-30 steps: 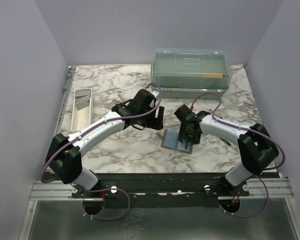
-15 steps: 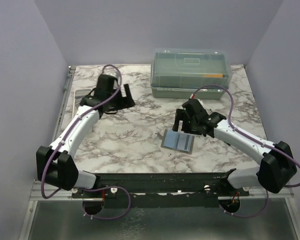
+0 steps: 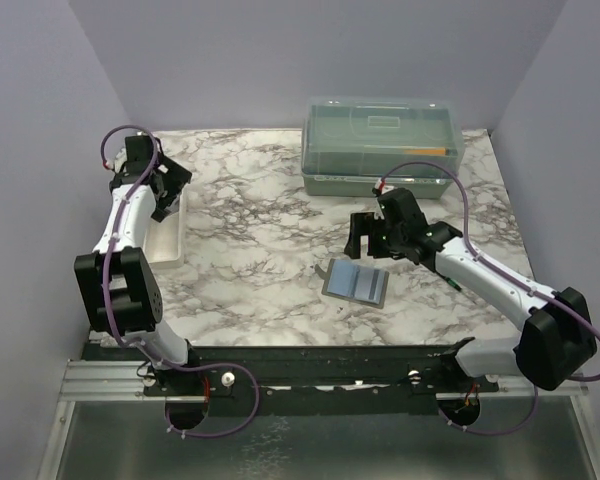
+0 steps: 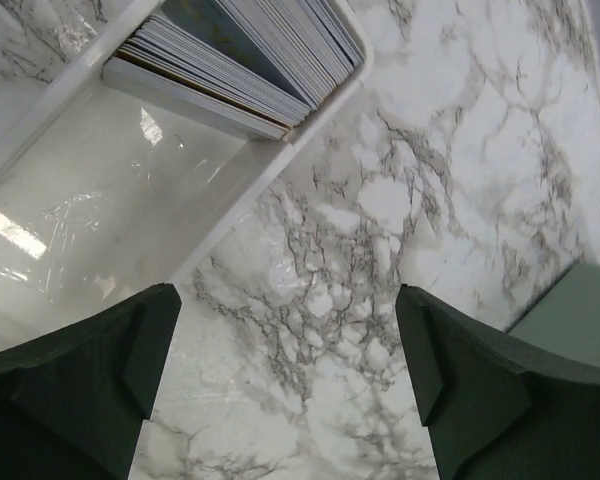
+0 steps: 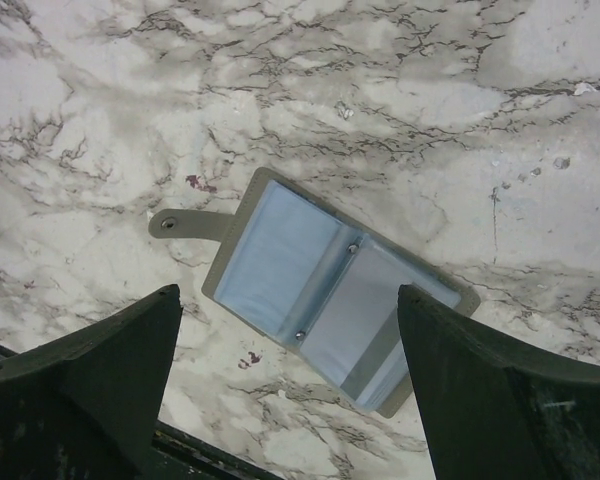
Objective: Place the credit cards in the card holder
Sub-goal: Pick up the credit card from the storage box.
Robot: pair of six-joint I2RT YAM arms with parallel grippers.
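Left gripper: jaws spread wide, holding nothing | Credit cards: stacked in the white tray, just ahead of the left gripper's fingertips, untouched | Right gripper: jaws spread wide, holding nothing | Card holder: lying unfolded on the marble table, directly beneath the right gripper, framed between its fingers, untouched

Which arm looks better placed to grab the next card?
Left. The left gripper, open, hangs over the edge of the white tray holding the stacked credit cards; the right gripper is across the table, above the open card holder.
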